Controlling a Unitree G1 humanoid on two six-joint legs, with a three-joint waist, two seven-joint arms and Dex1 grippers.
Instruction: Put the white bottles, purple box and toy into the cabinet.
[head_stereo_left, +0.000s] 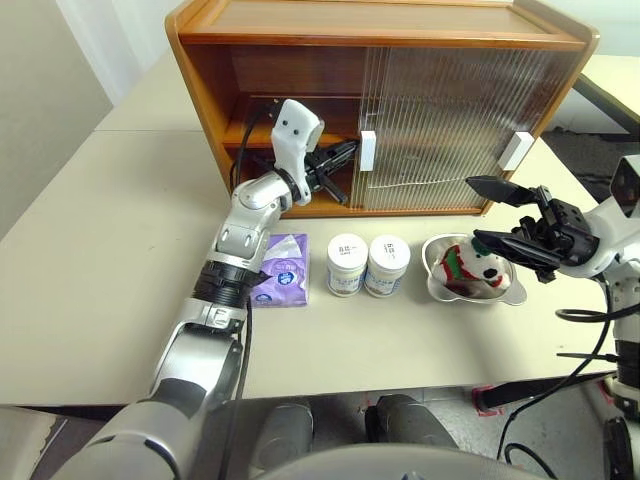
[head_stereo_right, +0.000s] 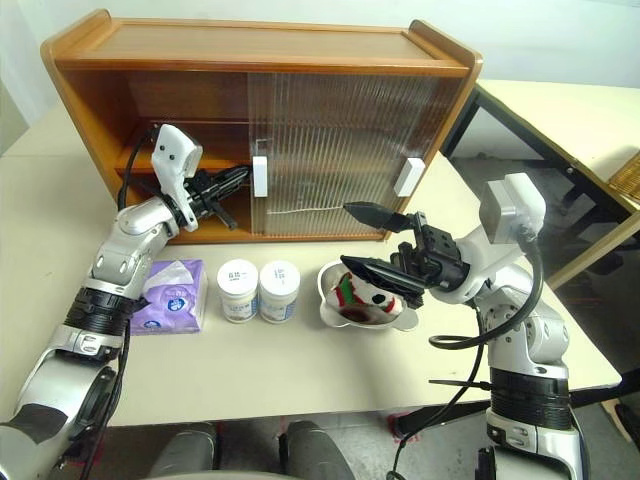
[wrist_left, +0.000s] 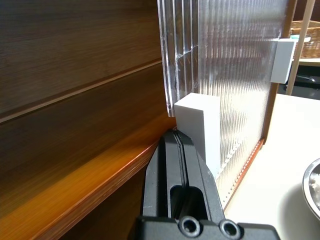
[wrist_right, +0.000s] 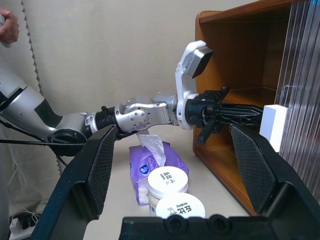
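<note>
Beige tabletop carries one cabinet at the back, its two ribbed doors bunched to the right, each with one white handle. In front lie one purple box, two white bottles touching side by side, and one toy sitting in a steel bowl. The left gripper, fingers pressed together, points at the nearer handle, seemingly touching it. The right gripper hovers wide apart above the toy, holding nothing.
</note>
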